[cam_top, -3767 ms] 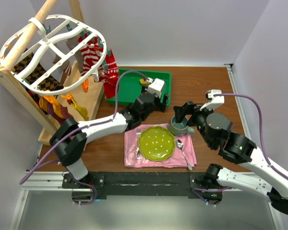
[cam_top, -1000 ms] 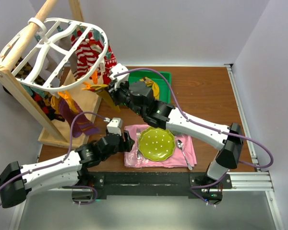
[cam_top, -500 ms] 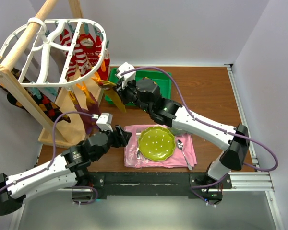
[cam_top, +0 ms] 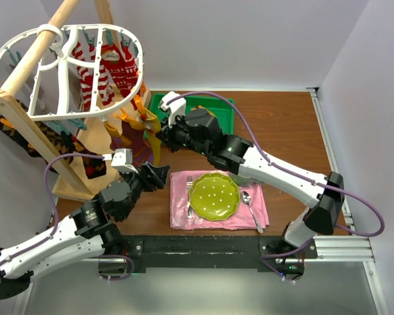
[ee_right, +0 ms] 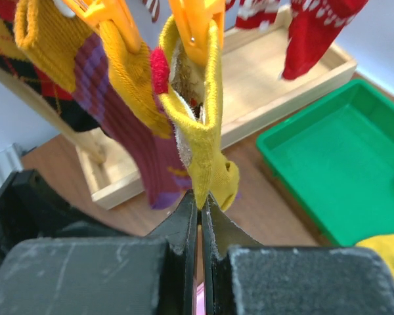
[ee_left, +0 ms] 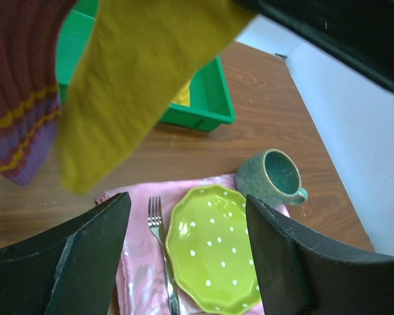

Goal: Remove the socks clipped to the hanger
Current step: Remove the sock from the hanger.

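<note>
Right gripper (ee_right: 198,197) has its two fingers pressed together on the cuff edge of a mustard sock (ee_right: 196,125), so that a pull should drag the cuff out of the orange clip (ee_right: 196,23) that pins it. That sock hangs from the near rim of the hanger (cam_top: 64,58), which is hooked over the pole of the wooden rack (cam_top: 20,65) so everything dangles free above the table (cam_top: 282,125). Left gripper (ee_left: 187,197) hangs beside and below with its fingers spread wide and nothing between them. It looks placed to take the neighbouring maroon sock (ee_right: 141,154), though that is my guess. One yellow sock (ee_right: 386,248) already lies in the green tray (ee_right: 335,151), which sits just beside the rack, presumably as the drop-off, so I judge the job to be in its early part. By my count two orange clips show close up from the right wrist. On the hanger I make out the mustard sock, the maroon one, at least two red-and-white socks (ee_right: 312,33) and a dark argyle sock (cam_top: 56,138); others may be hidden behind the frame. Off to the side is a place setting that plays no part in this: one pink napkin (cam_top: 178,216), one green plate (ee_left: 213,243), one fork (ee_left: 159,249), one spoon (cam_top: 249,203) and one mug (ee_left: 276,178)
</note>
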{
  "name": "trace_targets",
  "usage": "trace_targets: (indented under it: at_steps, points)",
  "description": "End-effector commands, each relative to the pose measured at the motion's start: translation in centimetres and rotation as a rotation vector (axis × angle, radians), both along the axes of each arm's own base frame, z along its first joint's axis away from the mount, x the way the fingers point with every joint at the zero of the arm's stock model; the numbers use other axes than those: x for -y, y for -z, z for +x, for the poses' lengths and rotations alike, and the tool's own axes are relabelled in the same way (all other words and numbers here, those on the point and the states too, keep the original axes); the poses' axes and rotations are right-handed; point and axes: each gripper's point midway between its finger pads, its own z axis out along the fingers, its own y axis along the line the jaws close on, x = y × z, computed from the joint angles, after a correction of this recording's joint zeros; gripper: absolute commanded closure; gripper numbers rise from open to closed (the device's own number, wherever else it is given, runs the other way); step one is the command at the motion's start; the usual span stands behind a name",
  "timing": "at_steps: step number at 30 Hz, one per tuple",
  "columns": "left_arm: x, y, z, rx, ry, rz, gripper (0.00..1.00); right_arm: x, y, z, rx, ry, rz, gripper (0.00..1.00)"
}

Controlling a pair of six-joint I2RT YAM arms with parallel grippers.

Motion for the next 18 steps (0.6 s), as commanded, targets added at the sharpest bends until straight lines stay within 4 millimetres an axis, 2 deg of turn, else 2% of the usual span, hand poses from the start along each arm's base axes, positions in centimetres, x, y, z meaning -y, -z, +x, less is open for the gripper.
trace_targets:
  at_steps: [1,6,12,18]
  points:
    - [-1.5,-3.2,1.2,0.079,-0.114,-0.041,0.24,0.2,-2.2,-1.7,-0.055,-0.044,0.045,1.0]
    - [-1.9,-3.5,1.7,0.097,-0.149,-0.028,0.24,0.3,-2.8,-2.3,-0.084,-0.054,0.058,1.0]
    - [-1.2,-3.8,2.5,0.121,-0.162,-0.008,0.22,-0.1,-2.8,-2.6,-0.115,-0.074,0.065,1.0]
    - [-2.0,-3.5,3.5,0.131,-0.259,-0.004,0.21,-0.3,-2.9,-3.1,-0.135,-0.092,0.076,1.0]
